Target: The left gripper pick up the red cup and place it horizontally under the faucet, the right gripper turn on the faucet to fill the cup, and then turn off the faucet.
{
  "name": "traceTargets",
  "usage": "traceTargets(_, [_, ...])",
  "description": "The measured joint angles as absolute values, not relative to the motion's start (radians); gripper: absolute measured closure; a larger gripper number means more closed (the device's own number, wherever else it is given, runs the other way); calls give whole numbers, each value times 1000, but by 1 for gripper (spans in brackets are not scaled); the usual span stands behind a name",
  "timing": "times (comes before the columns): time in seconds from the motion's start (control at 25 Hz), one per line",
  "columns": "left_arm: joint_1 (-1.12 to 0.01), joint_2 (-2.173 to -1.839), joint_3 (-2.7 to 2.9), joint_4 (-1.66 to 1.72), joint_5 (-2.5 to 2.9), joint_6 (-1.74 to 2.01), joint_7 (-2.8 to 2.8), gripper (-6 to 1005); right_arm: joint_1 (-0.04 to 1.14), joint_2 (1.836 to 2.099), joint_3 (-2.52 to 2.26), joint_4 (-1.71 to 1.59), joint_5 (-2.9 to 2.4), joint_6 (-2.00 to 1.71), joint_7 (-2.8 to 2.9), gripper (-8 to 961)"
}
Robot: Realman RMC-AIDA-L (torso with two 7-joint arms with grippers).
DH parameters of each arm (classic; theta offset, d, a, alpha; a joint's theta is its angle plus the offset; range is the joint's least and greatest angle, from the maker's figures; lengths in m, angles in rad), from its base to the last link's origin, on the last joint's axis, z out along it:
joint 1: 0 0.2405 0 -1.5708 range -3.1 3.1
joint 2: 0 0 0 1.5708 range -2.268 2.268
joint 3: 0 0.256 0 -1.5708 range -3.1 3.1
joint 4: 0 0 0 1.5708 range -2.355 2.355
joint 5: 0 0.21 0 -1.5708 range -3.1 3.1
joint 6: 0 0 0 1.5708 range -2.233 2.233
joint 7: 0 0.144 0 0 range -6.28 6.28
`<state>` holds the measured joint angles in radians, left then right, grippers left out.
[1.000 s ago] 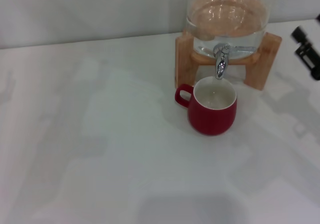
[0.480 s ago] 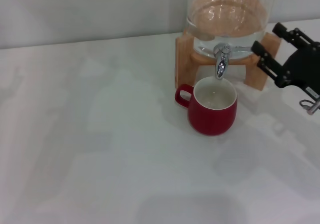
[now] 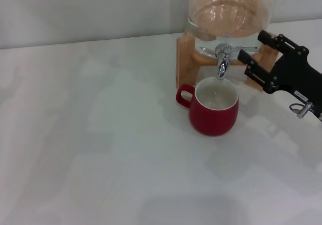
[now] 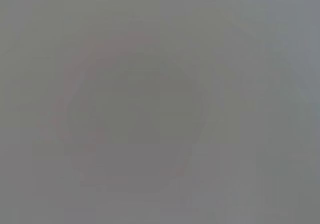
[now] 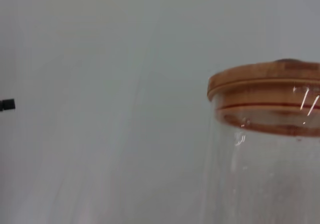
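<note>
The red cup [image 3: 214, 111] stands upright on the white table [image 3: 100, 144], its handle to the left. Its white inside sits directly beneath the spout of the chrome faucet [image 3: 222, 64]. The faucet's thin lever points right, toward my right gripper [image 3: 251, 45]. That black gripper is open at the right side, its two long fingers reaching close to the lever's end, just in front of the wooden stand. My left gripper is out of the head view, and the left wrist view is only flat grey.
The clear glass jar [image 3: 229, 18] holds water and rests on a wooden stand [image 3: 185, 59] at the back of the table. In the right wrist view the jar's wooden lid [image 5: 265, 96] appears against a pale wall.
My right gripper has come in from the right edge, moving left to the faucet lever. The cup and the jar have not moved.
</note>
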<state>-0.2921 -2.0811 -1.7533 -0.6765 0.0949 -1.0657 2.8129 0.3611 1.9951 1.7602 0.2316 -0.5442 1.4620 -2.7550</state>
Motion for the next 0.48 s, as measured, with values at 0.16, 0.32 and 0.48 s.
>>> traceTargets(0.16, [-300, -2080, -1753, -673, 95, -1066, 2816, 133, 366, 1994, 1752, 232, -545, 1442, -2755, 354])
traceTargets(0.32, [-301, -2079, -1753, -670, 95, -1066, 2817, 133, 370, 1995, 1747, 232, -545, 1433, -2755, 354])
traceTargets(0.48, [-301, -2079, -1753, -670, 94, -1066, 2818, 134, 371, 1992, 1729, 232, -546, 1431, -2755, 354])
